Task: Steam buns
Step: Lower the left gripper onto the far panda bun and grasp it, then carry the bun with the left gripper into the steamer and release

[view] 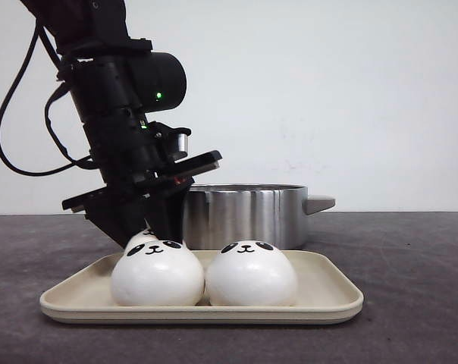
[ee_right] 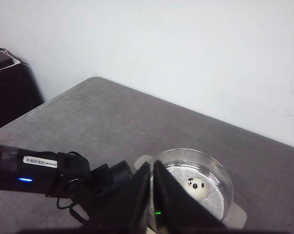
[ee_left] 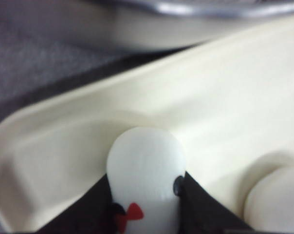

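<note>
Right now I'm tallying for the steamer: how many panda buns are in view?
4: two front buns on the tray, one behind in the left gripper, one in the pot.

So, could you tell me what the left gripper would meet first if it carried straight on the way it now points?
The left gripper already pinches a white panda-faced bun. Beyond that lies the cream tray floor, then its rim, though depth is unclear.

White buns [view: 251, 274] with black panda faces; one shows a red mark [ee_left: 134, 211]; cream tray [view: 327, 299]; silver pot [view: 244, 215]; dark grey speckled counter [view: 411, 258]; black left tool [view: 149, 227].
</note>
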Action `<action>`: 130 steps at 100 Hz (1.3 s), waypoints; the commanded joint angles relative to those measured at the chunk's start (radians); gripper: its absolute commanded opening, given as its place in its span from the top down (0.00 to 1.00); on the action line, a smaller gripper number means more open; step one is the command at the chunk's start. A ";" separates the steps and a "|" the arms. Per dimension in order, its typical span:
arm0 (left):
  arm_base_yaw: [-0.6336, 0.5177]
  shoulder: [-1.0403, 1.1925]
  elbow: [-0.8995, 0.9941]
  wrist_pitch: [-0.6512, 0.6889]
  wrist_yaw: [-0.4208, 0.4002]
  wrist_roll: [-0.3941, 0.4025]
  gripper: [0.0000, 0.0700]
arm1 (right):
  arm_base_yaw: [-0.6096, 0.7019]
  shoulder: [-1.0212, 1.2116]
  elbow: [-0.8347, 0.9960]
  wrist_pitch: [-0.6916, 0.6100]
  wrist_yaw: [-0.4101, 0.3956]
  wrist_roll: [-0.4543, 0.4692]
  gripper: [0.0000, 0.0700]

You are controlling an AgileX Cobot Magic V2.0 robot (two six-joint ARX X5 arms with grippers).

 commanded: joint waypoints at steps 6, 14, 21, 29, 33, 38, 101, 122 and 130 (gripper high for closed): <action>-0.024 -0.077 0.050 -0.018 0.014 0.029 0.99 | 0.012 0.010 0.018 0.008 0.005 0.010 1.00; -0.039 -0.153 0.079 -0.017 0.013 0.045 0.99 | 0.012 0.010 0.018 0.008 0.005 0.010 1.00; -0.048 -0.214 0.097 0.006 0.008 0.045 0.99 | 0.012 0.010 0.018 0.009 0.004 0.010 1.00; -0.052 -0.279 0.112 0.072 -0.023 0.048 0.99 | 0.012 0.010 0.018 0.012 0.004 0.009 1.00; -0.052 -0.301 0.121 0.112 -0.058 0.049 0.99 | 0.012 0.010 0.018 0.016 0.004 0.004 1.00; -0.051 -0.312 0.142 0.145 -0.103 0.053 0.99 | 0.012 0.010 0.018 0.024 0.003 0.001 1.00; 0.066 0.109 0.442 0.223 -0.152 0.095 0.99 | 0.012 0.010 0.018 0.042 0.000 -0.005 1.00; 0.080 0.259 0.536 0.217 -0.179 0.094 0.99 | 0.012 0.010 0.018 0.033 0.000 -0.003 1.00; 0.088 0.289 0.544 0.219 -0.179 0.094 0.99 | 0.012 0.010 0.018 0.023 0.000 -0.001 1.00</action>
